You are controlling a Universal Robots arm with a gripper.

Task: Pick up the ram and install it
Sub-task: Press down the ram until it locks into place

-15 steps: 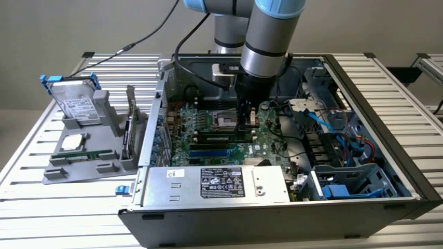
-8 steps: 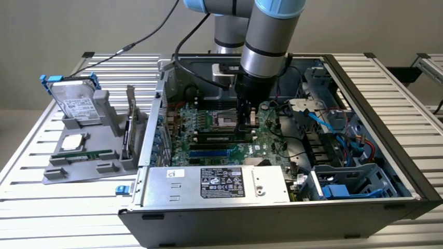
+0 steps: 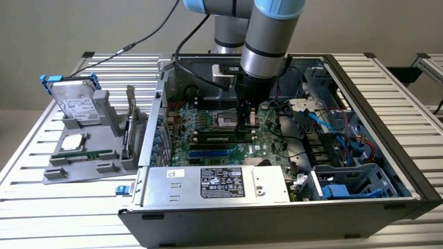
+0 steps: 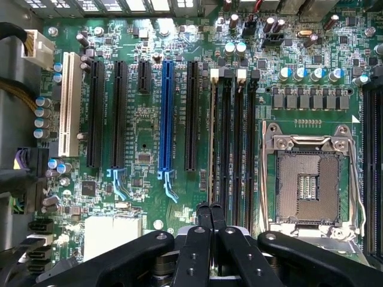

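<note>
Nearest to us in the exterior view stands the open computer case [image 3: 277, 220], with its grey power supply [image 3: 215, 181] at the front edge. Behind it lies the green motherboard [image 3: 207, 150].

The gripper [image 3: 247, 124] hangs low over the middle of this board. In the wrist view the gripper [image 4: 209, 208] has its two black fingers pressed together, fully closed, and we see nothing between them. The tips are just above the end of the black memory slots [image 4: 233, 137], or perhaps touching there; we cannot tell which. The empty processor socket [image 4: 311, 179] is just beside the slots.

The ram [image 3: 83, 154] seems to be already in the memory slot nearest the power supply, under the gripper; another thin green stick stands on edge on the grey tray [image 3: 62, 175], outside the case, at about 9 o'clock from the gripper and well apart from it. The square processor chip [image 3: 72, 141] is just behind it, and further back at 10 o'clock stands the hard drive [image 3: 74, 101].

We judge that the pick is already done, because the ram stands in its slot. Pressing it down calls for closed jaws, set on the stick's upper edge.
</note>
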